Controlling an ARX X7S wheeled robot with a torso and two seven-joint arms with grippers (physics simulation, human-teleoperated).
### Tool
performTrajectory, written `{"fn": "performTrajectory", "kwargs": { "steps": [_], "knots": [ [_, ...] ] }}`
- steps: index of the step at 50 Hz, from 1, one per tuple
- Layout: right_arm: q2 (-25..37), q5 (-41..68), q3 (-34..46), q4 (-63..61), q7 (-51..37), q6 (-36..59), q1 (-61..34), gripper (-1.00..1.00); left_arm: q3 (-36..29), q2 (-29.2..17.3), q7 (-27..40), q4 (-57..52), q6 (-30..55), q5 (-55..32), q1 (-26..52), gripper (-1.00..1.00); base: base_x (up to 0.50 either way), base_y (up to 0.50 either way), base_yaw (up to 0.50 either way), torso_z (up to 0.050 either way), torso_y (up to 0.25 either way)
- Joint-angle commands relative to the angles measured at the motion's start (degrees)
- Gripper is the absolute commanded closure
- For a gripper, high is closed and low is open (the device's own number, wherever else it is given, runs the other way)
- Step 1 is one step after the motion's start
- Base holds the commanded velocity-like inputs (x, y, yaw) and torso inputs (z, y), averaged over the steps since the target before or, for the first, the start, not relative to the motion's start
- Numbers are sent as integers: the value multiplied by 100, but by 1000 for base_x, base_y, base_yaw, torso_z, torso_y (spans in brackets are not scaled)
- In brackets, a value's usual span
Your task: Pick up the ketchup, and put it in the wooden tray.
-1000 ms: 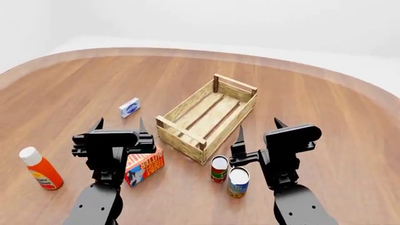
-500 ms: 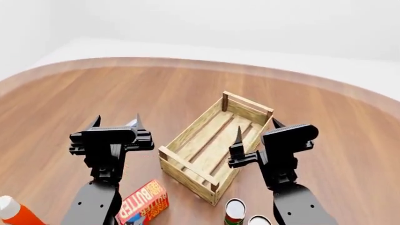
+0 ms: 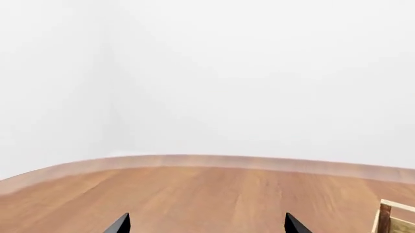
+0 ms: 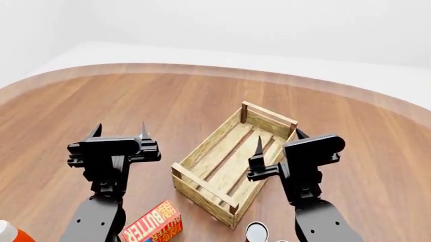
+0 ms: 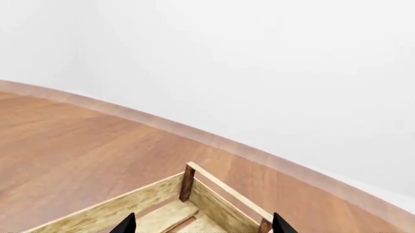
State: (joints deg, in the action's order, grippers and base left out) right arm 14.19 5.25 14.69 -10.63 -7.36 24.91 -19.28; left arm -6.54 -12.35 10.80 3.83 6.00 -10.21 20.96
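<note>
Head view: the wooden tray (image 4: 232,164) sits slantwise on the counter (image 4: 168,101), roughly mid-frame, nothing inside it that I can see.
Ketchup: only a sliver of the ketchup (image 4: 10,233) shows, white cap and a bit of orange, cut off at the lower left corner of the head view, well apart from the tray and on the left arm's side.
Butter box: the butter box (image 4: 151,228) lies between the ketchup and the tray's near corner, close to the left arm.
Can: a can (image 4: 256,232) top peeks in at the bottom edge, just past the tray's near end.
Left claw: the left claw (image 4: 118,134) hangs spread wide, holding nothing, over bare wood left of the tray.
Right claw: the right claw (image 4: 277,142) is parted too and empty, over the tray's right side.
Left wrist view: bare counter, its curved edge, white wall, and just one tray post at the frame's side.
Right wrist view: the tray's far corner and slats under the fingertips (image 5: 124,224); no bottle in either wrist view.
Open room: wide bare wood beyond and left of the tray, out to the rounded rim.
</note>
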Motion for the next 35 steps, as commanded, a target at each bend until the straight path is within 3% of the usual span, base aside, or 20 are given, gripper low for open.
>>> {"fn": "performTrajectory", "kwargs": {
  "steps": [1,18,35],
  "knots": [
    [73,-3,0,-169,-66,95,95,-100,275,-293,154,-632,295,-138,-275,-100,0,0,0,0,0],
    [241,93,-15,-414,3,140,238,-100,1662,-859,823,-1809,894,-577,-1399,-100,0,0,0,0,0],
    [205,93,162,-279,65,92,75,-100,2573,-1234,1142,-1768,918,-484,-2159,-100,0,0,0,0,0]
  ]
}}
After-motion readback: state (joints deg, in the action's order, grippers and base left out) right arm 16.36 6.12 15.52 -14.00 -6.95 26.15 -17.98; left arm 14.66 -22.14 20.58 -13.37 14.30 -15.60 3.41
